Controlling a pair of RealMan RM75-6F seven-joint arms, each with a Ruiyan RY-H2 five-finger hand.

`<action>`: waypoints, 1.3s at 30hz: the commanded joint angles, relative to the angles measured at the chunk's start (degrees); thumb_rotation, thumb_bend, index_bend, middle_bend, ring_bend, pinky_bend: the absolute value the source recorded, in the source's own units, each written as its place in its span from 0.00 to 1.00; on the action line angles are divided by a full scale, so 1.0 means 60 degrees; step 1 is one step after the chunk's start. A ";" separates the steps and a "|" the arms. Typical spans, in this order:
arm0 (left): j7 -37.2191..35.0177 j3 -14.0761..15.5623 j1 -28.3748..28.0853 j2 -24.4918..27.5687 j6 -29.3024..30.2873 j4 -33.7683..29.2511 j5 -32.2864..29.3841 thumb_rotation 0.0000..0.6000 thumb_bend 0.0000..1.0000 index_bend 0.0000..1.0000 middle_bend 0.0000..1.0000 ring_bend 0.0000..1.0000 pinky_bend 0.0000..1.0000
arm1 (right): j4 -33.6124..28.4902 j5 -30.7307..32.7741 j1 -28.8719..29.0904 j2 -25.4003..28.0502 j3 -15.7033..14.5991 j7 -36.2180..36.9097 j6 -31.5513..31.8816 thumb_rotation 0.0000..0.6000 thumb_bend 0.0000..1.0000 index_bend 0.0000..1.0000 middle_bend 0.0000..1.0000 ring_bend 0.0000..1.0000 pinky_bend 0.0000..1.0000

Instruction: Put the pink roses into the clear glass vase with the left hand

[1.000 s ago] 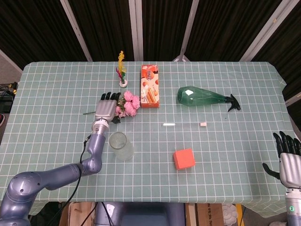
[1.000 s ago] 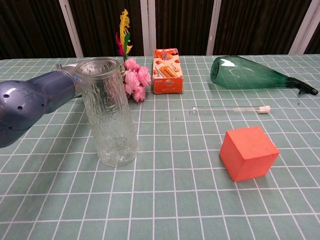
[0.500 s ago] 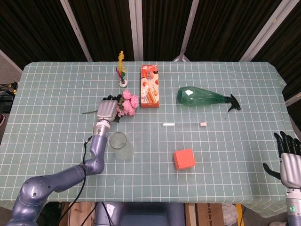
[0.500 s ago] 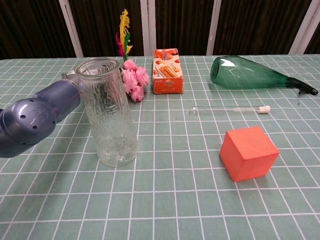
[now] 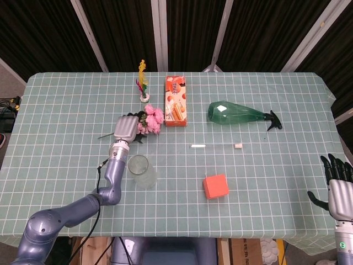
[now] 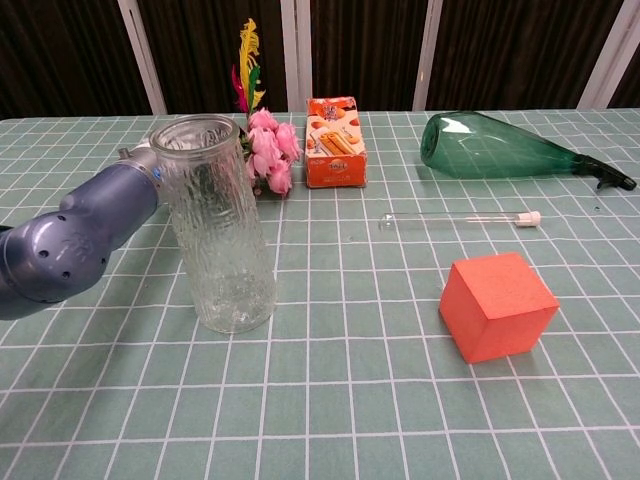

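The pink roses (image 5: 152,120) lie on the checked tablecloth left of the orange snack box, with their stem end poking out at the left (image 5: 103,135). My left hand (image 5: 126,129) lies over the stems with its fingers curled down around them, gripping the bunch. In the chest view the roses (image 6: 270,150) show just behind the vase, which hides the hand. The clear glass vase (image 5: 139,170) (image 6: 215,235) stands upright and empty, just in front of that hand. My right hand (image 5: 340,190) hangs at the table's near right corner, fingers spread and holding nothing.
An orange snack box (image 5: 175,109) lies right of the roses, and a feather shuttlecock (image 5: 143,83) stands behind them. A green spray bottle (image 5: 240,114) lies on its side at the right. A thin white stick (image 5: 215,146) and an orange cube (image 5: 215,186) are mid-table.
The left hand's fingers have gone from stretched out to curled around the rose stems. The blooms sit slightly higher in the chest view. The right hand has not moved.
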 commanded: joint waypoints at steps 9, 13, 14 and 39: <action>-0.1889 0.0018 0.0945 0.1442 0.0669 -0.1923 0.1409 1.00 0.50 0.25 0.36 0.30 0.40 | -0.0032 -0.0051 -0.0031 0.0029 -0.0020 0.0056 0.0042 1.00 0.23 0.09 0.03 0.02 0.00; -0.2876 -0.0186 0.1904 0.3499 0.1903 -0.4558 0.2387 1.00 0.50 0.24 0.35 0.29 0.38 | -0.0121 -0.0194 -0.0039 0.0053 -0.0082 0.0046 0.0070 1.00 0.23 0.10 0.03 0.02 0.00; -0.3101 -0.0183 0.2189 0.4130 0.2067 -0.5355 0.2610 1.00 0.50 0.24 0.34 0.29 0.38 | -0.0142 -0.0222 -0.0052 0.0062 -0.0090 0.0053 0.0101 1.00 0.23 0.10 0.03 0.02 0.00; -0.9433 -0.0568 0.3959 0.7843 0.3125 -1.1514 0.5540 1.00 0.49 0.23 0.33 0.25 0.33 | -0.0168 -0.0410 -0.0156 0.0221 -0.0113 0.0544 0.0245 1.00 0.23 0.10 0.03 0.02 0.00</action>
